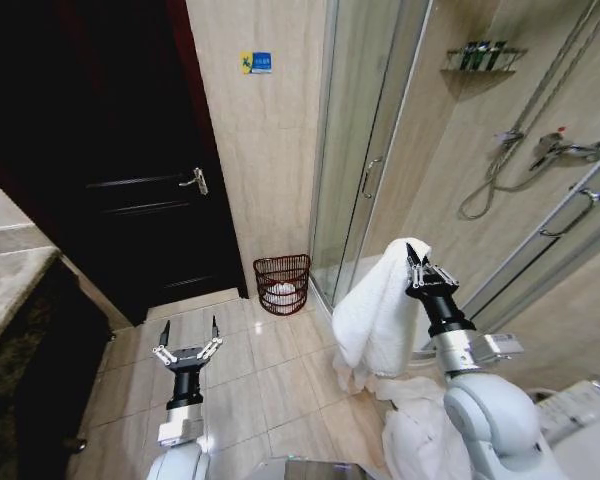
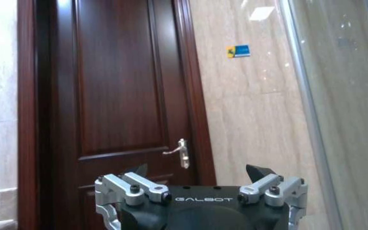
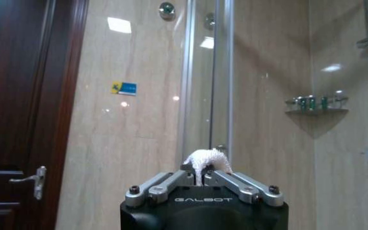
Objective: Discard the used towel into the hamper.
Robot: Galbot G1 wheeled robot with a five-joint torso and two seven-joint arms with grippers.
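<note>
Bathroom tile floor [image 1: 270, 370]; right hand [image 1: 417, 262] clamps white towel [image 1: 375, 320]; left hand [image 1: 188, 350] wide; hamper [image 1: 282, 283] by shower.

My head camera looks down and forward over the tiled floor from high up, with the dark door [image 1: 130, 170] on the left and the shower enclosure [image 1: 380, 150] on the right. My 2 wrist cameras sit just behind their jaws, aimed level at the far wall. All 3 views share the door handle [image 2: 178, 153] and the blue wall sticker [image 3: 124, 88].
</note>
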